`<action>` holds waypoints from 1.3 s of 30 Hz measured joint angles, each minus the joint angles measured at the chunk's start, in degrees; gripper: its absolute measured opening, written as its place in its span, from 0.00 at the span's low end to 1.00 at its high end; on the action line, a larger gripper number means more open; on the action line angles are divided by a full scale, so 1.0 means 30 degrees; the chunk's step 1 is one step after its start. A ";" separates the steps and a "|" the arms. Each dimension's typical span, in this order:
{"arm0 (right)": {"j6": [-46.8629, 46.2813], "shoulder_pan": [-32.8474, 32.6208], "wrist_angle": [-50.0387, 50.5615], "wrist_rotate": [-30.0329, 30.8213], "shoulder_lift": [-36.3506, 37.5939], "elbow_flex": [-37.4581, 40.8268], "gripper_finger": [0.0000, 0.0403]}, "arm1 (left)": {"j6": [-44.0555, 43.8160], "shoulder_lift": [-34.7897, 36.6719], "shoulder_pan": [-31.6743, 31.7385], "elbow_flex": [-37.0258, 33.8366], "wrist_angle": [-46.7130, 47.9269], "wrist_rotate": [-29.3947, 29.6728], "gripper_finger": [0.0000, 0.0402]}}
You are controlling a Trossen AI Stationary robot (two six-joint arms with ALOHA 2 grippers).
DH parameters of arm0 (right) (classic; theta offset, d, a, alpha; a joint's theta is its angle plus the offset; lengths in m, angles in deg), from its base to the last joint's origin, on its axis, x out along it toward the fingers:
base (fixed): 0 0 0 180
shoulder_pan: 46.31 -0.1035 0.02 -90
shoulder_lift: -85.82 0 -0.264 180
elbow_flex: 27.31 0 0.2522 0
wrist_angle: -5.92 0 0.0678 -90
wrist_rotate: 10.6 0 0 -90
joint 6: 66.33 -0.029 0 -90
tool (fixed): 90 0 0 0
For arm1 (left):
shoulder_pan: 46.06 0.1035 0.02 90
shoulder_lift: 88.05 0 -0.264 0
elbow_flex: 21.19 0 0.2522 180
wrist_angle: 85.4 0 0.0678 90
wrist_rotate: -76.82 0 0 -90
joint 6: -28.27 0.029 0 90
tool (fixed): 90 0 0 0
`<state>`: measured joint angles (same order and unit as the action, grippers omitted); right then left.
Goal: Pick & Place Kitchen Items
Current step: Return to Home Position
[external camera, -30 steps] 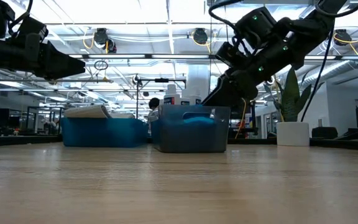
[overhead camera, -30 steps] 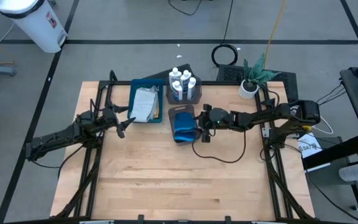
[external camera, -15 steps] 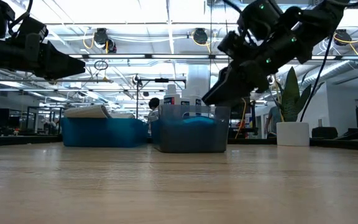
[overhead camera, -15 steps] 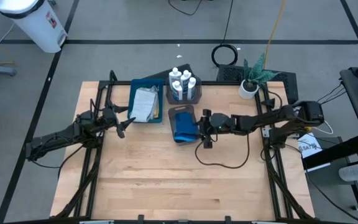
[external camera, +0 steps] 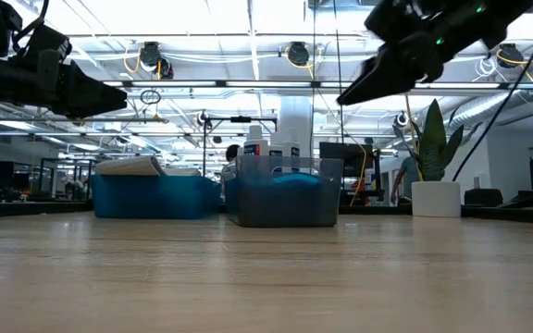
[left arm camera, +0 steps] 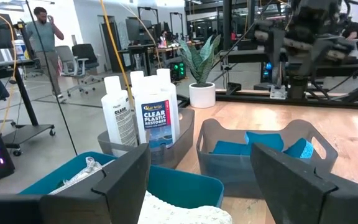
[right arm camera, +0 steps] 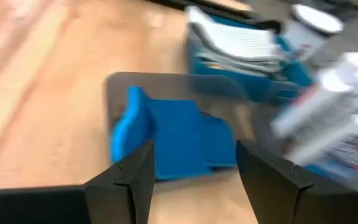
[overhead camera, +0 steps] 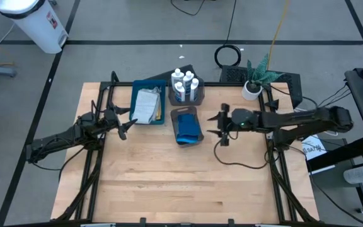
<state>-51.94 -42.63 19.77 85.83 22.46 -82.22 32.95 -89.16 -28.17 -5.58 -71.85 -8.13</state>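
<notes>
Blue sponges (overhead camera: pixel 185 128) lie in a grey bin (overhead camera: pixel 183 112) at mid-table. White labelled bottles (overhead camera: pixel 184 83) stand upright in a second grey bin behind it. A light grey folded cloth (overhead camera: pixel 146 106) lies in a blue tray (overhead camera: pixel 135 101) to the left. My right gripper (overhead camera: pixel 212 125) hangs to the right of the sponge bin and above it, open, nothing between its fingers (right arm camera: pixel 120 180). In its wrist view the sponges (right arm camera: pixel 166 140) lie ahead and below. My left gripper (overhead camera: pixel 128 128) waits open, level, left of the tray.
A small potted plant (overhead camera: pixel 253 87) stands at the table's far right corner. The near half of the wooden table (overhead camera: pixel 181 183) is bare board. A person (left arm camera: pixel 42 37) stands in the room beyond the table.
My right gripper has drawn back from the sponge bin toward the table's right edge and risen well above the bin's rim. Its finger gap looks the same. The sponges stay in the bin.
</notes>
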 joint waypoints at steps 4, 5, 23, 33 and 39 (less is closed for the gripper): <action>0.0098 0.0000 0.1974 0.2581 0.2340 0.0000 0.49 | -0.0002 0.0002 0.0002 0.0000 0.0000 0.0002 0.70; 0.0001 0.0000 0.2384 0.3387 0.2868 0.0000 0.49 | 0.0000 -0.0002 0.0002 0.0000 0.0000 0.0001 0.70; -0.4063 0.0000 0.9991 0.5831 1.0579 0.0521 0.48 | -0.0001 0.0002 0.0001 0.0000 0.0000 0.0002 0.70; -0.5518 0.0000 0.6295 0.5787 1.6059 0.4601 0.48 | -0.0004 0.0001 0.0005 0.0000 0.0000 -0.0005 0.70; -0.4693 -0.0007 0.2124 0.5785 1.7439 0.7649 0.47 | -0.0005 0.0002 0.0005 0.0000 0.0003 0.0002 0.70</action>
<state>-66.01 -42.65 26.14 103.19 74.78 -59.27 32.93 -89.16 -28.15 -5.58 -71.84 -8.12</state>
